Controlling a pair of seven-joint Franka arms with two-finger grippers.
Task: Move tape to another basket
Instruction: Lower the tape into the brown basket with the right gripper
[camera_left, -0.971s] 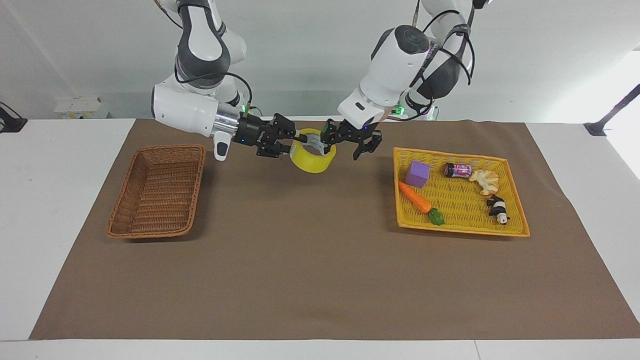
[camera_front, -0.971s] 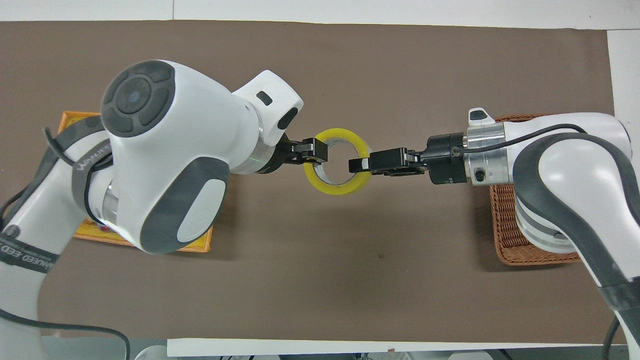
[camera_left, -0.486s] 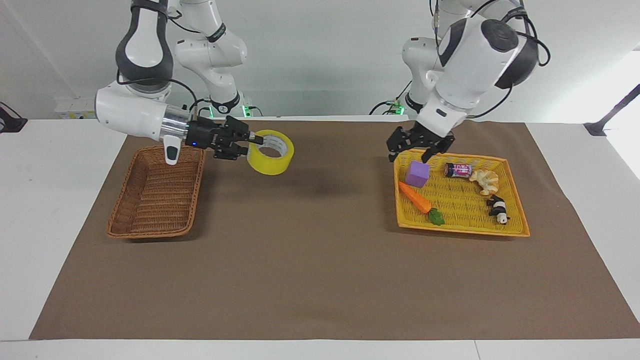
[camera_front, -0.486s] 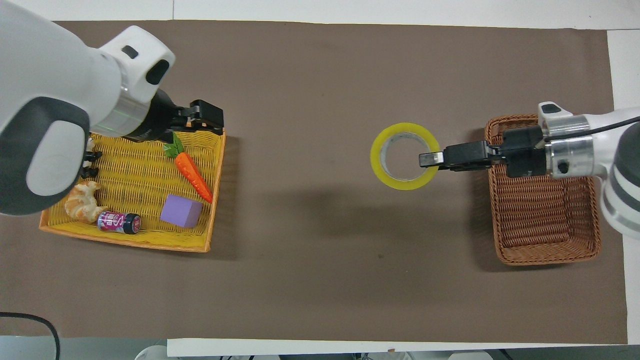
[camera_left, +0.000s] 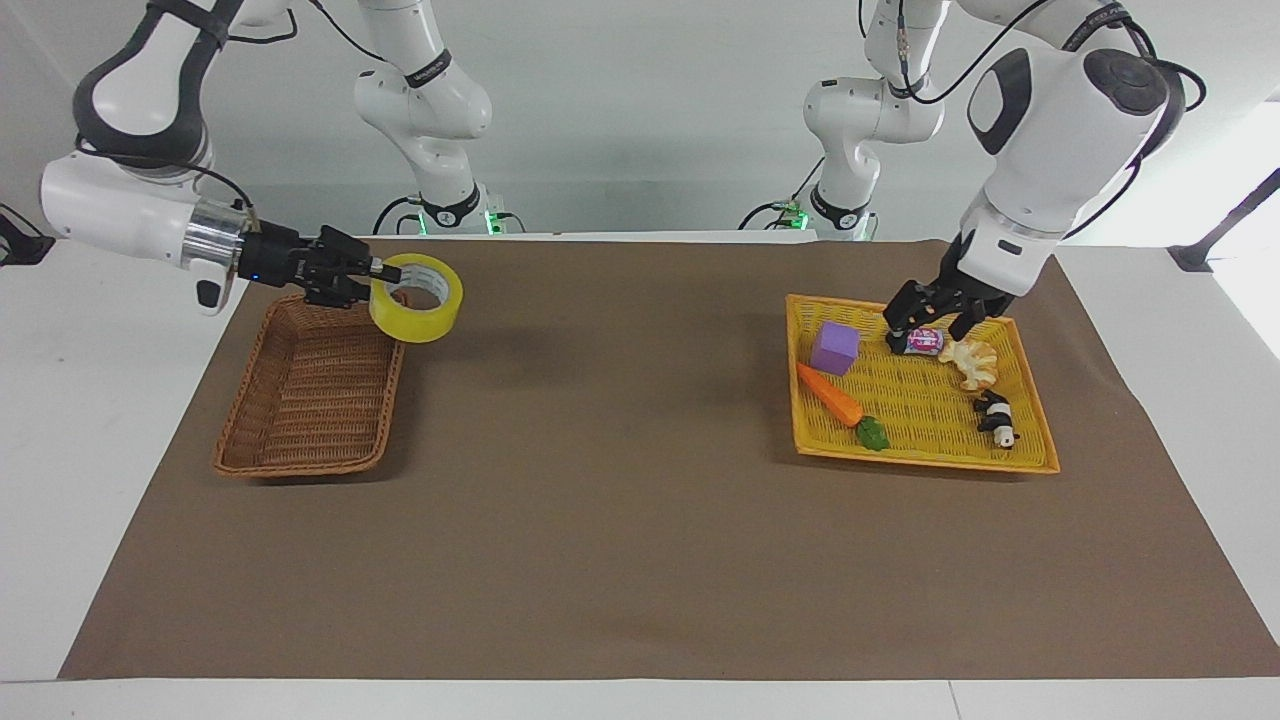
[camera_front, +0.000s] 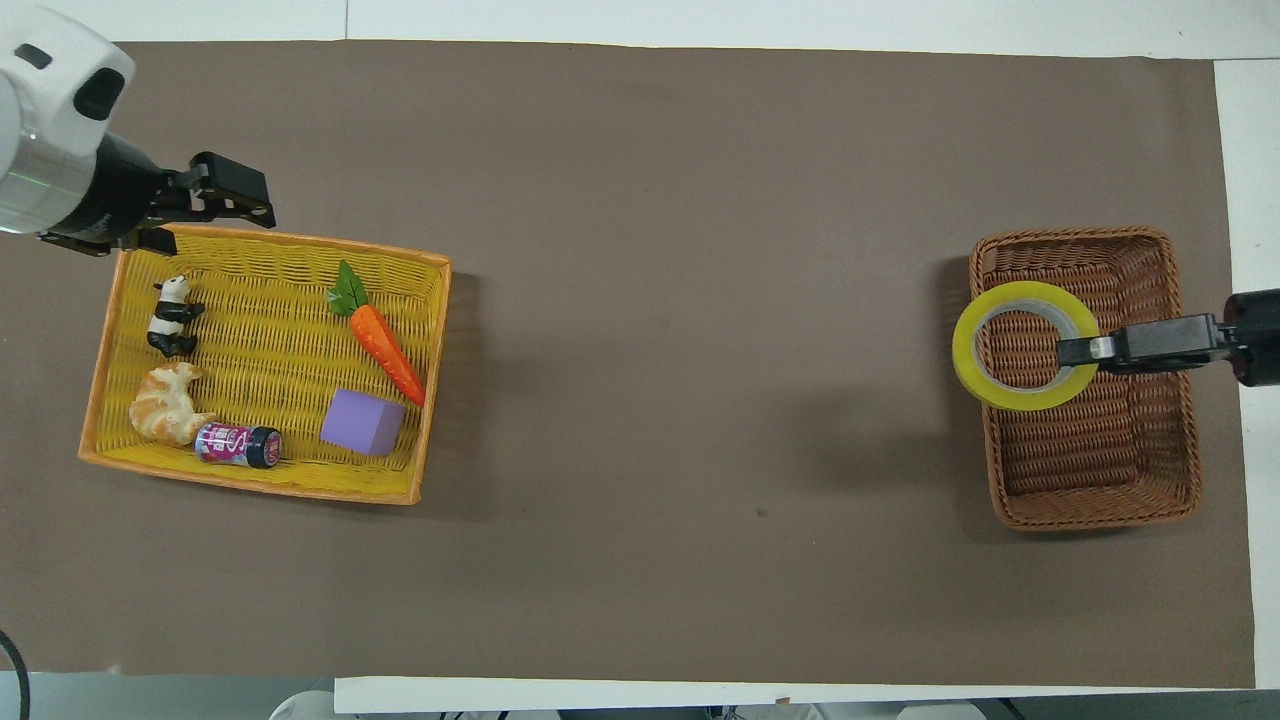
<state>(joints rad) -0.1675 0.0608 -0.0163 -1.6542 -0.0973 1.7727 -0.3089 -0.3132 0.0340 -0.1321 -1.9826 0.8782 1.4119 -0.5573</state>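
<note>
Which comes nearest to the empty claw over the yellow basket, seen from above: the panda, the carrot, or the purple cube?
From the left claw, in the overhead view:
1. Panda, at the yellow basket's outer end.
2. Carrot, at the inner end, farther from the robots than the cube.
3. Purple cube, toward the robots' rim.

White tabletop (camera_left: 120, 420) covered across most of its width by a brown mat (camera_left: 620, 520). Two baskets rest directly on the mat: a brown wicker basket (camera_left: 262, 462) toward the right arm's end, and a yellow mesh basket (camera_left: 925, 458) toward the left arm's end, well apart, with bare mat between.
</note>
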